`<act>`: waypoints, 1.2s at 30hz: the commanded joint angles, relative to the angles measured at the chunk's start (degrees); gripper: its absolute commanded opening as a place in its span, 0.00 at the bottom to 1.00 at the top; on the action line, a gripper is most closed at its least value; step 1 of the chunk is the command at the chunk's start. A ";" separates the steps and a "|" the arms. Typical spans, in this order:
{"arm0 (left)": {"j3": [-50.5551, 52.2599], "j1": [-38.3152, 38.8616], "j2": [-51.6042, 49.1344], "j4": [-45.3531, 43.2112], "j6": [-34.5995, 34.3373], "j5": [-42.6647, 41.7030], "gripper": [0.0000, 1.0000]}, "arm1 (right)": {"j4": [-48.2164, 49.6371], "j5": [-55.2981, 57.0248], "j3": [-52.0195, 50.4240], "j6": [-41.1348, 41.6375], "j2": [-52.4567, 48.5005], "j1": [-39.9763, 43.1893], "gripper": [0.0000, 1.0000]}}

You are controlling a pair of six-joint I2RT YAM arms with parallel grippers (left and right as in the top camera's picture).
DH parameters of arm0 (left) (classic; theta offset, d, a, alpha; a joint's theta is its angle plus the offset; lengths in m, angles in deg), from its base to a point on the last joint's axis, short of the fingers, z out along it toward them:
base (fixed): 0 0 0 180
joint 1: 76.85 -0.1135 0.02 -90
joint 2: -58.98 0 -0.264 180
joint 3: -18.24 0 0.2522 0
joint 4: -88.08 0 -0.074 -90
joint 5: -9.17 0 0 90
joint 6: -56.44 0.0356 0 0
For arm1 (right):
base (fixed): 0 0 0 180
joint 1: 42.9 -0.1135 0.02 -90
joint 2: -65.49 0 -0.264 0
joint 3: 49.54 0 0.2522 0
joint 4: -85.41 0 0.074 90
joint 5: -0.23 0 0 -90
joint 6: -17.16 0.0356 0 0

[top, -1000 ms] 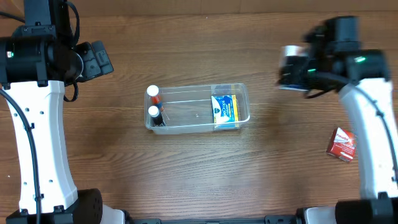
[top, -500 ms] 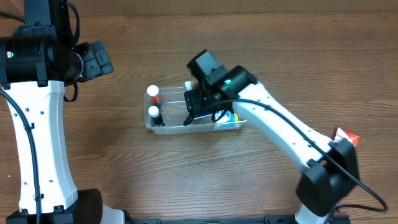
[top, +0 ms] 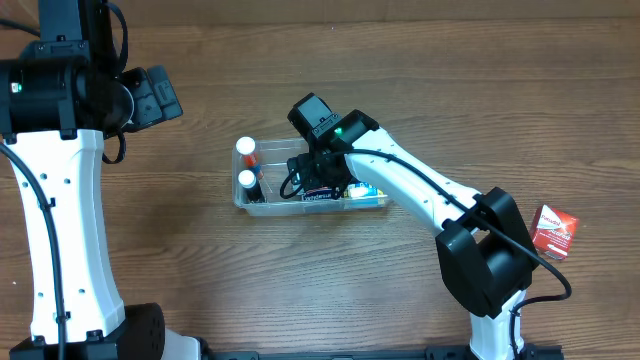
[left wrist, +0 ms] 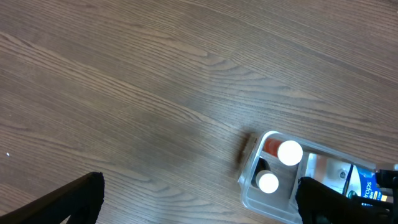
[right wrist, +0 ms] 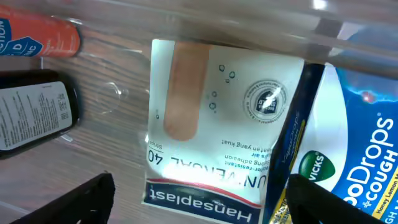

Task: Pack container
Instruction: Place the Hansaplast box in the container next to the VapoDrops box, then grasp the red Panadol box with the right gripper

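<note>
The clear plastic container (top: 275, 206) sits mid-table. It holds an orange bottle (top: 246, 149) and a dark bottle (top: 247, 181), both white-capped, at its left end, and a blue Vicks cough-drop box (top: 368, 190) at its right end. My right gripper (top: 318, 182) is down inside the container, open. In the right wrist view it (right wrist: 199, 202) straddles a white Hansaplast plaster box (right wrist: 211, 124) lying flat on the container floor beside the Vicks box (right wrist: 348, 143). My left gripper (top: 155, 97) is open and empty, raised left of the container (left wrist: 261, 196).
A red and white box (top: 552, 231) lies on the wooden table at the far right. The right arm stretches diagonally from the lower right across the container's right half. The left arm's white column stands along the left edge.
My right gripper swung from the right of the table to over the container, then went down into it; the plaster box now lies in it. The left arm has not moved.
</note>
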 commanded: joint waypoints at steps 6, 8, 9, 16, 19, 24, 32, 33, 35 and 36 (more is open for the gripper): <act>0.09 -0.20 -0.28 0.15 -0.13 0.55 1.00 | -2.08 8.00 2.62 0.13 3.34 0.04 0.92; 0.09 -0.20 -0.28 0.13 -0.13 0.55 1.00 | -4.46 12.79 6.12 1.05 8.46 1.68 0.97; 0.09 -0.20 -0.28 0.20 -0.13 0.55 1.00 | -5.86 14.75 8.04 2.67 11.45 3.54 0.99; 0.09 -0.20 -0.28 0.46 -0.11 0.59 1.00 | -24.61 14.91 10.78 12.52 25.29 36.11 1.00; 0.09 -0.20 -0.28 0.09 -0.13 0.59 1.00 | -31.34 11.61 8.35 8.68 26.36 49.37 1.00; 0.09 -0.20 -0.28 0.09 -0.13 0.57 1.00 | -29.05 9.20 -3.54 5.86 37.40 62.07 1.00; 0.09 -0.20 -0.28 -0.24 -0.15 0.52 1.00 | -14.45 1.27 -23.91 -3.65 34.49 72.61 1.00; 0.09 -0.20 -0.28 -0.20 -0.15 0.52 1.00 | -12.00 2.12 -25.57 -5.66 33.44 72.59 1.00; 0.09 -0.20 -0.28 -0.13 -0.15 0.52 1.00 | -9.38 4.26 -26.95 -7.96 30.88 72.59 1.00; 0.09 -0.17 -0.28 -0.15 -0.15 0.50 1.00 | -8.41 5.64 -27.06 -7.96 29.49 72.59 1.00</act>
